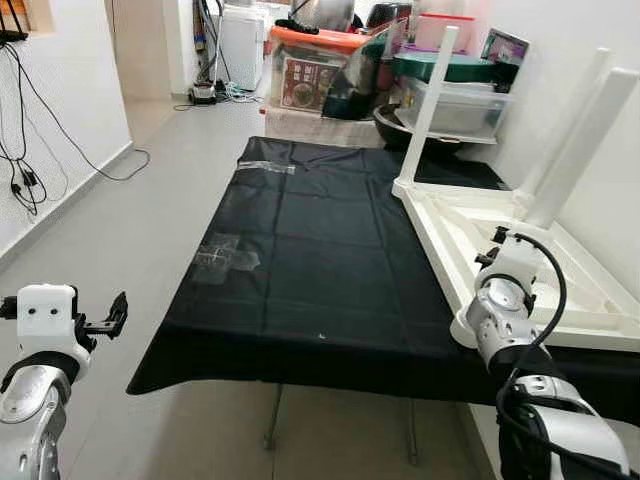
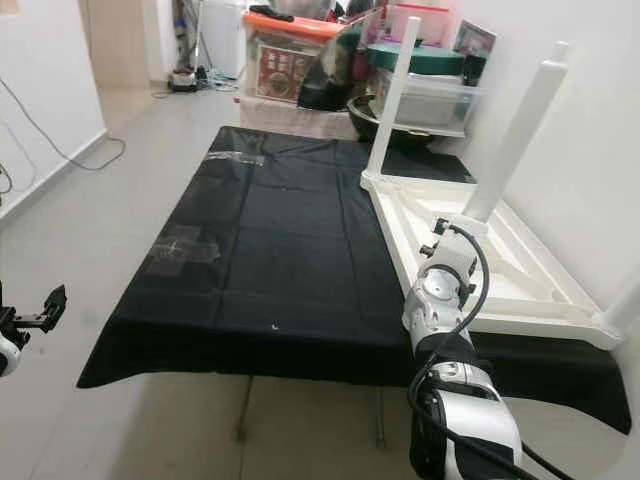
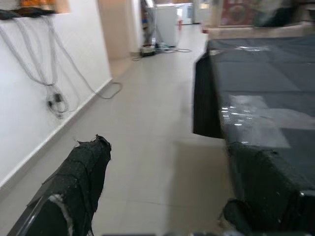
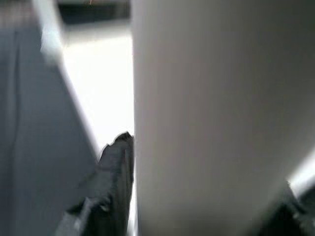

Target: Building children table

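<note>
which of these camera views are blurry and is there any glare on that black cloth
Right wrist view: badly out of focus, the white table leg too close between the right pincer's fingers. Left wrist view: soft throughout, with glare on the tape patch on the black cloth. Left eye view: sharp, evenly lit, faint sheen on the tape.

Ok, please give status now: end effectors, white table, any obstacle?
Right end effector around a table leg. Left end effector open, idle over floor. White table upside down on black cloth.

Head stereo pair looks forward-down over the black-clothed bench (image 1: 300, 260), sharing it; left wrist cam faces floor (image 3: 147, 147) beside it, right wrist cam pressed against white leg (image 4: 211, 118).
</note>
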Controlling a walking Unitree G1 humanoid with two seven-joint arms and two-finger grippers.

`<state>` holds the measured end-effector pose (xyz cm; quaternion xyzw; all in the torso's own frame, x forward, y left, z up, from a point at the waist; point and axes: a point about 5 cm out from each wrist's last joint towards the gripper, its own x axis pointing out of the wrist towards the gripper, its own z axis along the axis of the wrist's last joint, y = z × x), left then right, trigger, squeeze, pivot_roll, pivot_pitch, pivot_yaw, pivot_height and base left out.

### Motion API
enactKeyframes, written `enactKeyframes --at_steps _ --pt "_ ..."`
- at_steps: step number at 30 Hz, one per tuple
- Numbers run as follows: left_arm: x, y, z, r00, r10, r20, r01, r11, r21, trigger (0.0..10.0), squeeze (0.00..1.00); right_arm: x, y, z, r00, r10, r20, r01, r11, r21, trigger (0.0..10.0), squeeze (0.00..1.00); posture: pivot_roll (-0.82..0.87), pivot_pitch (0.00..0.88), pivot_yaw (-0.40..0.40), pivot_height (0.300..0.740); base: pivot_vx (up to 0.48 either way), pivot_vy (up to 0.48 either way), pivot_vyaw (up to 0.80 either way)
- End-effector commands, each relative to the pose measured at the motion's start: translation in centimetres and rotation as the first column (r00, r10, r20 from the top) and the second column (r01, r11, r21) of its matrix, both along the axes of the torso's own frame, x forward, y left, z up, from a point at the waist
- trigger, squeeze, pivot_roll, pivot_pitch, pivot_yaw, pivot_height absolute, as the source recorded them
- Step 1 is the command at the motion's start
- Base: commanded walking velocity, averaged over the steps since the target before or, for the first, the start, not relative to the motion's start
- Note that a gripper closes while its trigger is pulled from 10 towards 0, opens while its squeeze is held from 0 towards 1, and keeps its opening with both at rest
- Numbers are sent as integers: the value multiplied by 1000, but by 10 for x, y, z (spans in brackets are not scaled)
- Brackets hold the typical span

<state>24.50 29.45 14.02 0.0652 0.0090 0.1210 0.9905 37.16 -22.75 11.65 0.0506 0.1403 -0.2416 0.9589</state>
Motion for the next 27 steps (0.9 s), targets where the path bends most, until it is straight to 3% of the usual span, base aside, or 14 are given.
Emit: enactKeyframes --at_steps 1,3,4,5,6,8,9,10,11,16,21,23,26,27 --pt "2 -4 0 1000 -19 1 19 1000 -3 10000 0 2 16 -6 995 91 -32 -90 996 30 10000 1000 99 0 -91 740 0 0 0" --pt "2 -4 0 1000 -18 1 18 1000 -3 10000 0 11 28 6 988 153 -4 -152 988 34 10000 1000 106 0 -96 740 0 0 0" --pt "2 -4 0 1000 -18 2 18 1000 -3 10000 0 14 29 11 986 165 0 -165 986 8 10000 345 106 0 -96 740 0 0 0" --pt "2 -4 0 1000 -17 3 17 1000 -3 10000 0 20 35 23 968 241 74 -245 968 48 10000 0 106 0 -98 740 0 0 0" --pt "2 -4 0 1000 -16 4 16 1000 -4 10000 0 23 39 31 948 290 131 -301 951 73 10000 0 106 0 -98 740 0 0 0" --pt "2 -4 0 1000 -18 5 18 1000 -6 10000 0 31 55 63 781 530 331 -574 818 44 10000 0 111 0 -99 740 0 0 0" --pt "2 -4 0 1000 -18 5 18 1000 -6 10000 0 31 55 63 781 530 331 -574 818 44 10000 0 111 0 -99 740 0 0 0" --pt "3 -5 0 1000 -21 5 21 1000 -6 10000 0 30 65 78 605 692 394 -741 670 -41 10000 0 111 0 -96 740 0 0 0" --pt "3 -5 0 1000 -21 5 21 1000 -6 10000 0 30 65 78 605 692 394 -741 670 -41 10000 0 111 0 -96 740 0 0 0" --pt "5 -4 0 1000 -27 4 27 1000 -4 10000 0 24 89 80 316 905 284 -911 373 -176 10000 0 128 0 -111 740 0 0 0" --pt "5 -4 0 1000 -16 4 16 1000 2 10000 0 21 119 69 228 950 211 -941 271 -202 10000 0 154 0 -125 740 0 0 0" --pt "4 -4 -1 1000 -13 0 13 1000 9 10000 0 12 147 61 101 970 219 -968 147 -203 10000 0 177 0 -133 740 0 0 0" --pt "3 -5 -1 1000 -12 -3 12 1000 12 10000 0 8 157 58 45 974 224 -973 93 -210 10000 0 182 0 -134 740 0 0 0" --pt "2 -5 -1 1000 -12 -5 12 1000 15 10000 0 2 168 54 -14 975 223 -976 36 -217 7137 0 183 0 -132 740 0 0 0"
